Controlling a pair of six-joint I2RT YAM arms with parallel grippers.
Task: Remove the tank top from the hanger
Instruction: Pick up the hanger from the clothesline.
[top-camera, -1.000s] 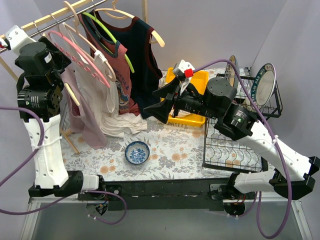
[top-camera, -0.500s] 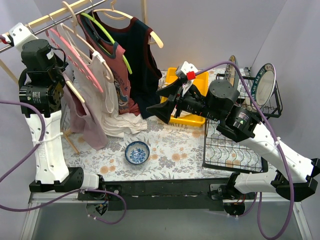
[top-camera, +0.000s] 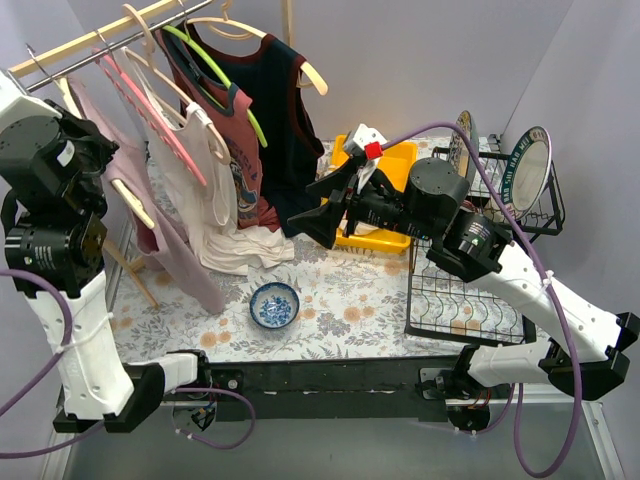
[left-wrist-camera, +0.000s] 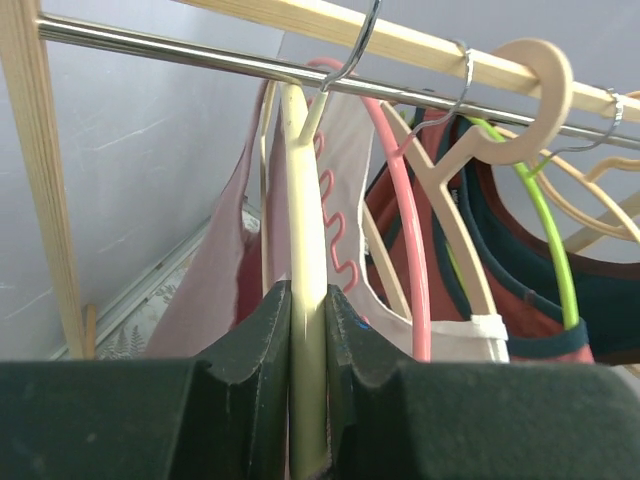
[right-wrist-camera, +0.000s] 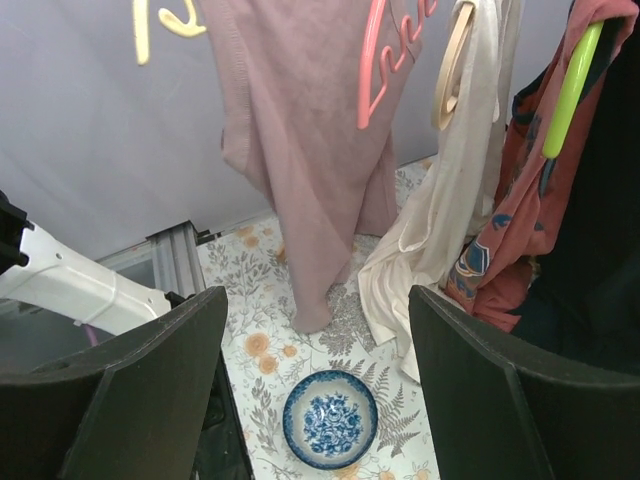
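A pale pink tank top (top-camera: 188, 262) hangs on a cream hanger (left-wrist-camera: 306, 250) at the left end of the metal rail (left-wrist-camera: 180, 52). My left gripper (left-wrist-camera: 308, 300) is shut on that hanger's shoulder, partway down. In the top view the left gripper (top-camera: 98, 152) sits beside the rail's left end. The pink top also shows in the right wrist view (right-wrist-camera: 300, 150). My right gripper (top-camera: 315, 206) is open and empty above the table's middle, pointing at the clothes, apart from them.
Further along the rail hang a white top on a beige hanger (top-camera: 165, 120), a red top on a green hanger (top-camera: 225, 85) and a navy top (top-camera: 290, 120). A blue bowl (top-camera: 274, 304) sits on the table. A yellow bin (top-camera: 390, 205) and a dish rack (top-camera: 470, 280) stand at the right.
My left arm has swung left and toward the near edge with the hanger in its grip. The pink top has moved away from the other clothes. The right gripper has barely moved.
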